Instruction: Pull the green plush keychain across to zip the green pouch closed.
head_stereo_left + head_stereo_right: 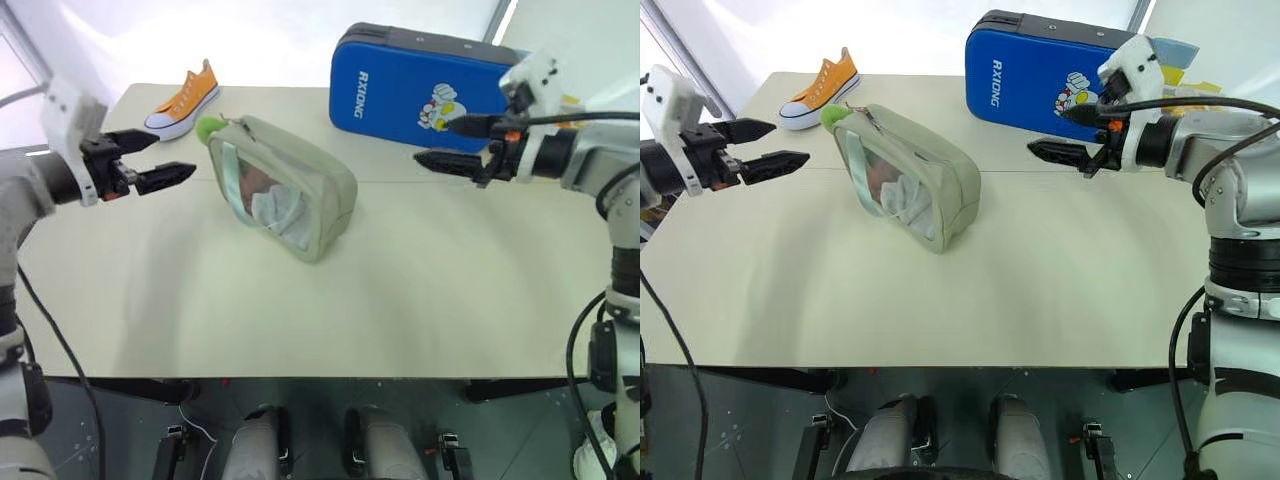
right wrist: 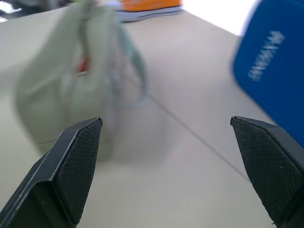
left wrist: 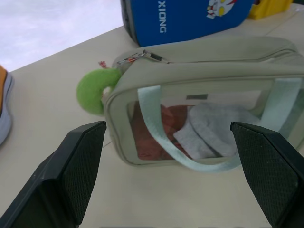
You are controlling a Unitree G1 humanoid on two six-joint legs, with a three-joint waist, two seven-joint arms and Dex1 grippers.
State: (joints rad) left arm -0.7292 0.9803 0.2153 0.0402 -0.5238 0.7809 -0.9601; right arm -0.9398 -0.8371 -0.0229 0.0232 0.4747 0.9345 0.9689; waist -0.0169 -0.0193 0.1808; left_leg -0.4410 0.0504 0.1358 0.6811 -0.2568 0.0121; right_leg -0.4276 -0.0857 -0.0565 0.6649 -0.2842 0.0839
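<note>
- Left wrist view: I see my left gripper (image 3: 166,171) with its two black fingers (image 3: 71,166) spread wide and holding nothing; the green pouch (image 3: 209,95) sits straight ahead in the gap between them, apart from both pads.
- From the head camera, the left gripper (image 1: 165,158) hovers over the table (image 1: 300,320) at about 9 o'clock of the pouch, near its end but not touching.
- The green plush keychain (image 1: 208,127) hangs at the pouch's far-left corner, at roughly 1 o'clock from my left fingertips and just beside them.
- In the left wrist view the keychain (image 3: 92,90) is a fuzzy green ring by the metal zipper pull (image 3: 135,57).
- My right gripper (image 1: 440,142) is also fully open and empty, at about 3 o'clock of the pouch and well apart from it.
- The pouch stands upright near the table's middle, clear window and mint strap (image 1: 228,170) facing me.
- Behind the right gripper, at 12 o'clock, stands the blue case (image 1: 400,90).
- An orange sneaker (image 1: 183,102) rests at 11 o'clock of the pouch, near the keychain.
</note>
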